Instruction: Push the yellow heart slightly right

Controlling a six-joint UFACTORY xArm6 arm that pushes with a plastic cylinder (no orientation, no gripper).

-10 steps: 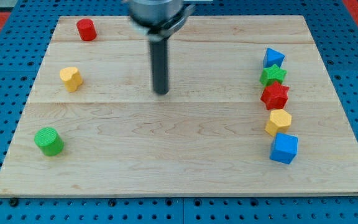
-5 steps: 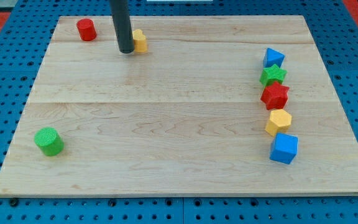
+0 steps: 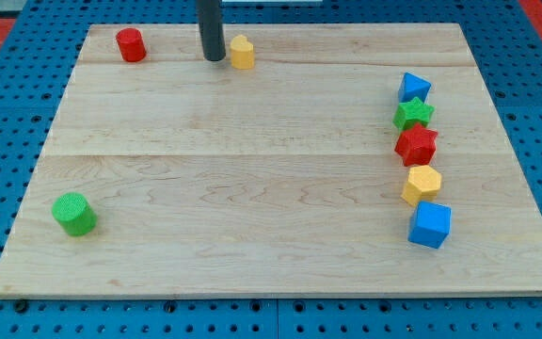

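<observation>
The yellow heart (image 3: 242, 52) lies near the view's top edge of the wooden board (image 3: 271, 235), left of centre. My tip (image 3: 214, 58) stands just to the heart's left, a small gap apart from it. The dark rod rises straight up out of the view's top.
A red cylinder (image 3: 131, 44) sits at the top left. A green cylinder (image 3: 73, 214) sits at the bottom left. Down the right side run a blue triangle block (image 3: 413, 87), green star (image 3: 412, 114), red star (image 3: 416, 144), yellow hexagon (image 3: 422, 185) and blue cube (image 3: 430, 224).
The yellow heart has gone from the left side up to the top edge and then right. My tip moved from the board's middle to the top and followed the heart rightward.
</observation>
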